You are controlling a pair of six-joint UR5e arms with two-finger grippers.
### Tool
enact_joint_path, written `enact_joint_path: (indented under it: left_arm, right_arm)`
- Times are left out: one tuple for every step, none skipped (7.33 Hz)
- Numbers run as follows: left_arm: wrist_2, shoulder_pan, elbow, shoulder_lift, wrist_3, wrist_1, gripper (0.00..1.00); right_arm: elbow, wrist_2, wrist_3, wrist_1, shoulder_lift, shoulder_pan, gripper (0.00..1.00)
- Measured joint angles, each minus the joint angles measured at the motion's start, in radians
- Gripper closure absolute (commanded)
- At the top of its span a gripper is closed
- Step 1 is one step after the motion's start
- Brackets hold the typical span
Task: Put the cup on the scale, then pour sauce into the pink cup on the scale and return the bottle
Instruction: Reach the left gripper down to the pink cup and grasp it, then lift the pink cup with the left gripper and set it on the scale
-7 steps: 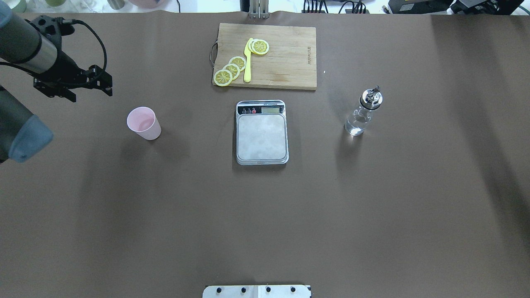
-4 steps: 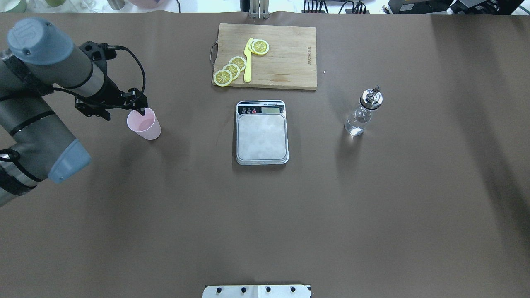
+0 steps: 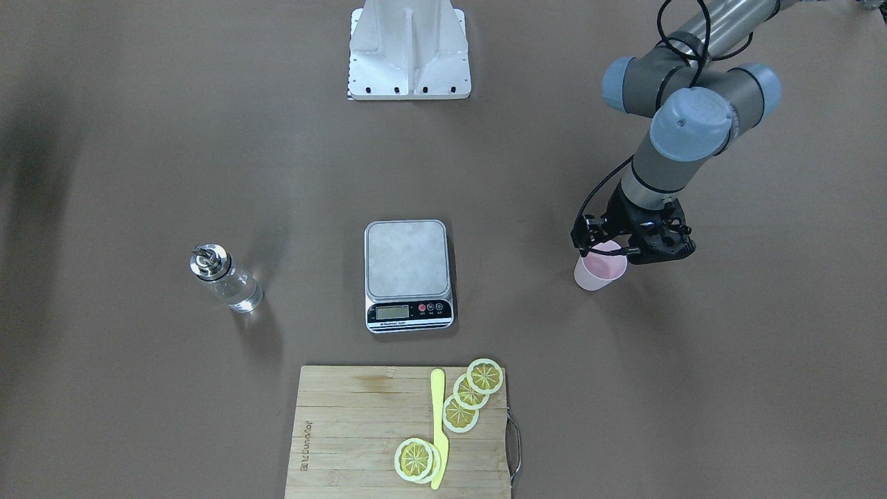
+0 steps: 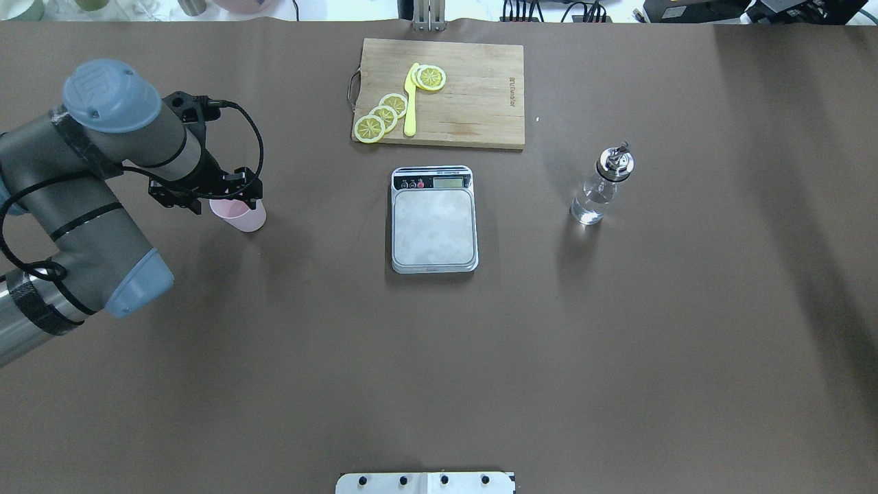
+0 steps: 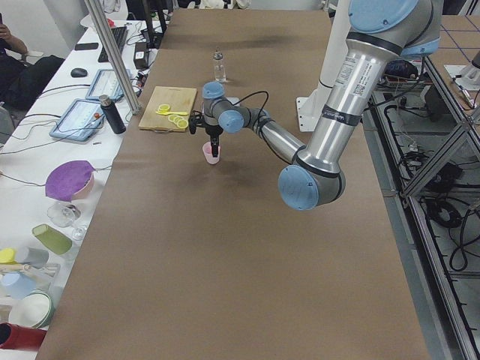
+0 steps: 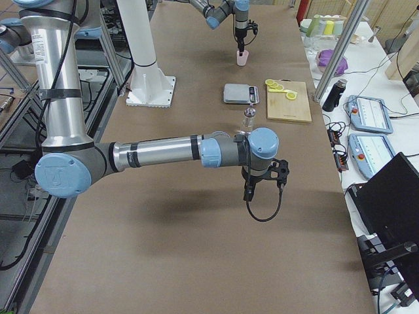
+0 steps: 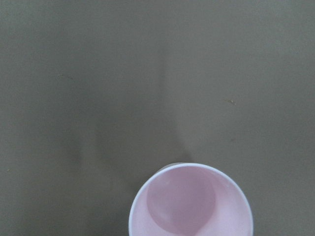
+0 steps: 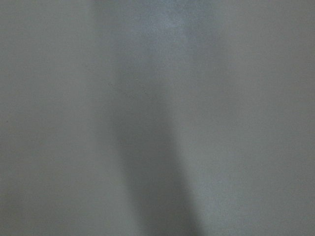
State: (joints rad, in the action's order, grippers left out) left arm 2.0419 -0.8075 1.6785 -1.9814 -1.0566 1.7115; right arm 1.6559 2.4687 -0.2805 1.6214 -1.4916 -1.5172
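The pale pink cup (image 4: 241, 217) stands upright and empty on the brown table, left of the scale (image 4: 433, 226). It also shows in the front view (image 3: 597, 272) and, from above, in the left wrist view (image 7: 191, 201). My left gripper (image 4: 239, 199) hangs right over the cup's rim and looks open, with nothing in it. The scale's steel platform is bare. The clear glass bottle (image 4: 600, 189) with its metal spout and clear sauce stands right of the scale. My right gripper (image 6: 265, 180) shows only in the exterior right view, low over bare table; it is open.
A wooden cutting board (image 4: 473, 96) with lemon slices (image 4: 384, 113) and a yellow knife (image 4: 410, 103) lies just behind the scale. The robot base plate (image 4: 425, 482) is at the near edge.
My left arm has swung in from the far left towards the right. Its gripper has gone from clear of the cup to directly over its rim. Cup, scale and bottle have not moved.
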Motion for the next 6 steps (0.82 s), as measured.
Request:
enact_joint_path:
  left_arm:
    - [0.004,-0.008,0.001,0.002,0.012,0.000,0.07]
    - [0.008,-0.018,0.003,0.002,0.018,0.000,0.07]
    - [0.020,-0.030,0.004,0.002,0.022,0.000,0.07]
    - [0.033,-0.040,0.003,0.003,0.024,-0.001,0.07]
    - [0.037,-0.044,-0.001,0.004,0.027,-0.001,0.07]
    - [0.036,-0.045,-0.010,0.005,0.032,0.000,0.14]
  right_arm:
    - [0.001,0.000,0.000,0.000,0.000,0.000,0.00]
    - [0.002,0.000,0.000,0.000,0.000,0.000,0.00]
    - [0.002,0.001,0.000,0.000,0.000,0.000,0.00]
    - [0.002,0.001,0.000,0.000,-0.001,0.000,0.00]
    - [0.002,0.001,0.000,0.000,-0.001,0.000,0.00]
    - [0.002,0.002,0.000,0.000,-0.002,0.000,0.00]
